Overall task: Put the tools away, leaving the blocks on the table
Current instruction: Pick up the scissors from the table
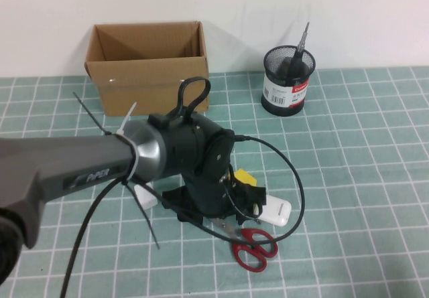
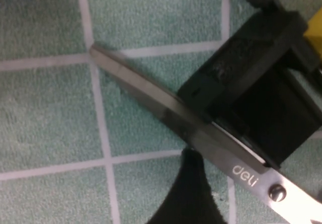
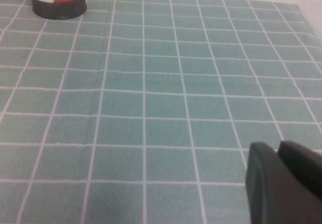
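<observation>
The red-handled scissors (image 1: 253, 248) lie on the teal table (image 1: 348, 177) at the front centre, blades closed. My left gripper (image 1: 224, 214) is down on them. In the left wrist view its black fingers (image 2: 241, 108) press both edges of the steel blade (image 2: 151, 98), with my left gripper (image 2: 201, 133) closed across it. The screwdriver (image 1: 293, 62) stands in the black mesh holder (image 1: 288, 84). A yellow block (image 1: 244, 176) sits just behind the gripper. The orange block is hidden. My right gripper (image 3: 276, 183) hovers shut over bare mat.
An open cardboard box (image 1: 147, 67) stands at the back left. A white glossy case (image 1: 275, 211) lies right of the left gripper. A small white piece (image 1: 144, 196) peeks out left of the arm. The holder's base (image 3: 58, 0) shows in the right wrist view.
</observation>
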Robot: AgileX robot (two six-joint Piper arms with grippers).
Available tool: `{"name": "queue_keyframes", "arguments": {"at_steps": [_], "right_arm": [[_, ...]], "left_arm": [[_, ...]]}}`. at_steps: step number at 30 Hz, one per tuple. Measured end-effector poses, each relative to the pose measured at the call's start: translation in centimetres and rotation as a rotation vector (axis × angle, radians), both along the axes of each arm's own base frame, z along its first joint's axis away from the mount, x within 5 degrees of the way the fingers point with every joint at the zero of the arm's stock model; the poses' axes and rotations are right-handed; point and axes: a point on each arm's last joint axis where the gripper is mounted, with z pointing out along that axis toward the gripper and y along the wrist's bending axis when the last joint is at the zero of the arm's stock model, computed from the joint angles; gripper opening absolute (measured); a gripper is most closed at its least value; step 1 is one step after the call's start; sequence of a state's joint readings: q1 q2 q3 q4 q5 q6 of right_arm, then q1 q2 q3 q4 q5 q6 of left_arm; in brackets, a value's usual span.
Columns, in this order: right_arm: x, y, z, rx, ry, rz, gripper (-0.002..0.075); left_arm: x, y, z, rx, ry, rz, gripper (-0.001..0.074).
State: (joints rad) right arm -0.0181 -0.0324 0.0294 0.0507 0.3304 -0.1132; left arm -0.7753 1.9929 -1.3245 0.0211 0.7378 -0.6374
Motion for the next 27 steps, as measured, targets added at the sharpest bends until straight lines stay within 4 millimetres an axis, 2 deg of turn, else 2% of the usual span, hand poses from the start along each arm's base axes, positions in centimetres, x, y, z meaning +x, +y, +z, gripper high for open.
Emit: {"name": "queue_keyframes", "arguments": {"at_steps": [10,13,21,23,27], "right_arm": [[0.0,0.0,0.0,0.0,0.0,0.0,-0.0007],[0.0,0.0,0.0,0.0,0.0,0.0,-0.0007],[0.0,0.0,0.0,0.0,0.0,0.0,-0.0007],[0.0,0.0,0.0,0.0,0.0,0.0,-0.0007],[0.0,0.0,0.0,0.0,0.0,0.0,-0.0007]], "left_arm": [[-0.02,-0.09,-0.09,0.049,0.024,-0.042,0.0482],[-0.2,-0.22,-0.16,0.073,0.011,-0.083,0.0421],[-0.75,-0.69,-0.23,0.093,0.008,-0.166,0.0191],[-0.81,-0.72,-0.23,0.096,0.009,-0.178,0.0157],[-0.84,-0.63,-0.2,0.114,0.01,-0.216,0.0134]]}}
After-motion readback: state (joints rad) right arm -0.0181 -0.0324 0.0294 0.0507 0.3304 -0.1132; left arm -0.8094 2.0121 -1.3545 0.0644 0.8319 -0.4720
